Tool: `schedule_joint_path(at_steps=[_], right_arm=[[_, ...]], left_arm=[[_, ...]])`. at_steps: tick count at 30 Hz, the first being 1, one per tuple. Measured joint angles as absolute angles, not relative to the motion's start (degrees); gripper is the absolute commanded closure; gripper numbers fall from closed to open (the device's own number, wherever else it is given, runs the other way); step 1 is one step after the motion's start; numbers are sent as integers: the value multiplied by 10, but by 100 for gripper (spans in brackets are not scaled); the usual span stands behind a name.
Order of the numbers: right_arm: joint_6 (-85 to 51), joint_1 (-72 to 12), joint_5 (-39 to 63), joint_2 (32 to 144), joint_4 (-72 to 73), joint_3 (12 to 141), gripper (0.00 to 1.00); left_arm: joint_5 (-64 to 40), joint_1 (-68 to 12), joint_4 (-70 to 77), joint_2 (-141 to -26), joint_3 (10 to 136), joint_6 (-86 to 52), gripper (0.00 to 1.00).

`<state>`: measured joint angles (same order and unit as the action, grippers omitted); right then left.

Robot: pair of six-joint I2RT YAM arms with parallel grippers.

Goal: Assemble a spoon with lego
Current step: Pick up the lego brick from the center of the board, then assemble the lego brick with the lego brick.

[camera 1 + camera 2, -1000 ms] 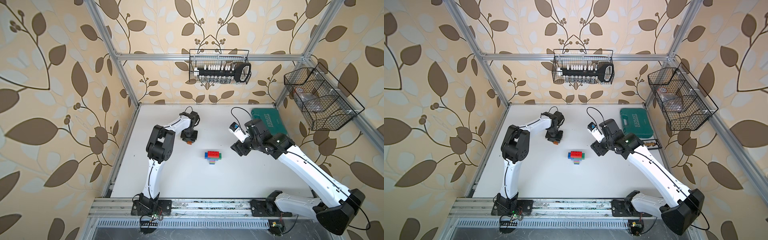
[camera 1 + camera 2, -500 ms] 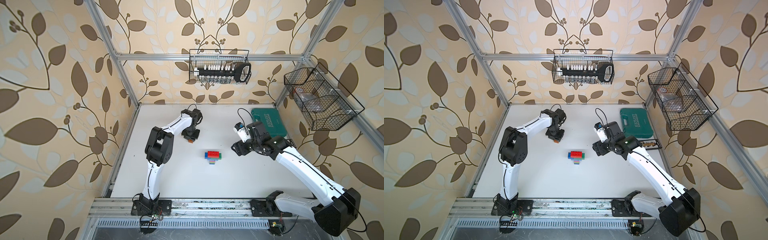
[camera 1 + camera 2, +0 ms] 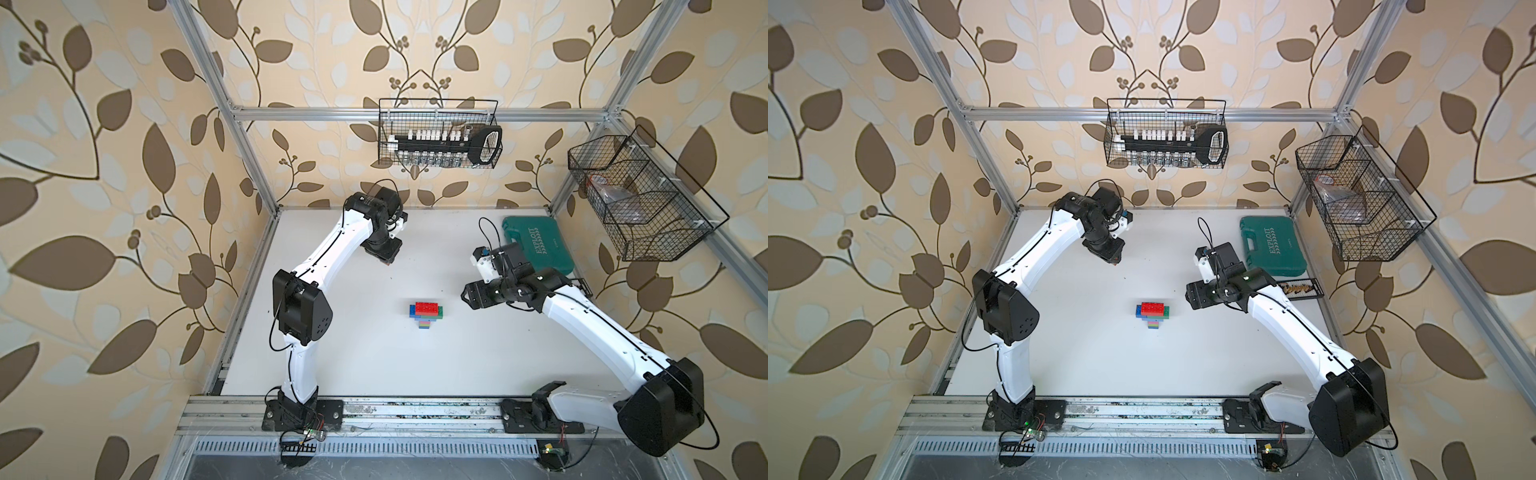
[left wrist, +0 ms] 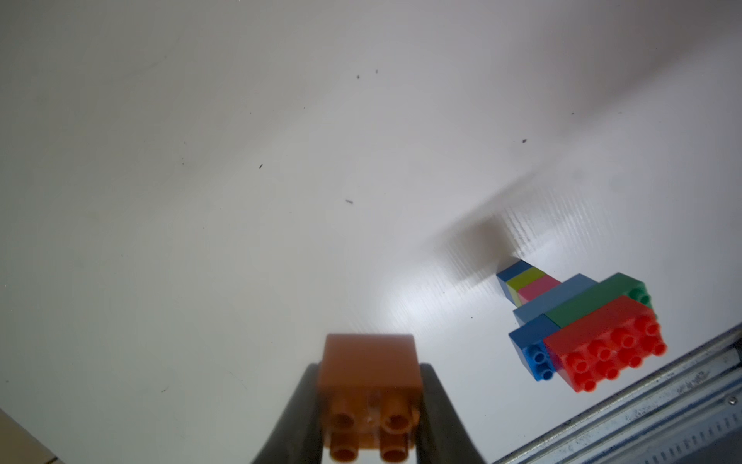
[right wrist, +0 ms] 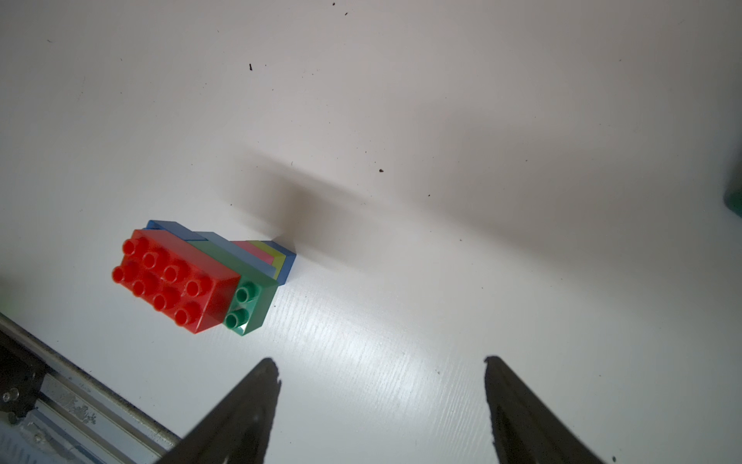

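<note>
So the spoon (image 3: 426,316) stands upright in the middle of the table (image 3: 353,365), between the two arms. Its long axis runs up and down: thin blue-lime-pink stem at the bottom, wide red brick (image 4: 602,341) at the top, studs facing up. The left gripper (image 3: 385,257) is up near the back wall, clamped on the orange brick (image 4: 370,369) and well apart from the spoon. From there the spoon sits forward and off to the robot's right, so I'd guess the orange piece has to go over the spoon and press down onto the red studs from above. The right gripper (image 5: 380,361) is way closer, near the head on the right side, jaws spread wide with nothing in them. It looks well placed to brace the build, since a loose upright stack could tip over when pushed.
</note>
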<state>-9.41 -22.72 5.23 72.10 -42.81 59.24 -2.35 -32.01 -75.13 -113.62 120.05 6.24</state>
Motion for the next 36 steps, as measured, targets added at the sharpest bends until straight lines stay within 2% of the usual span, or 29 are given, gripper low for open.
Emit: schedule_joint_path(at_steps=[8,20,36], right_arm=[[-124,-211,78,706,-418,565,20],[-143,-184,93,698,-423,517,20],[-154,-156,123,684,-423,493,20]], left_arm=[[-94,-399,-781,-1128,1211,198,97],[-110,-497,-807,-1149,1240,353,98],[-116,-517,-836,-1187,1204,452,100]])
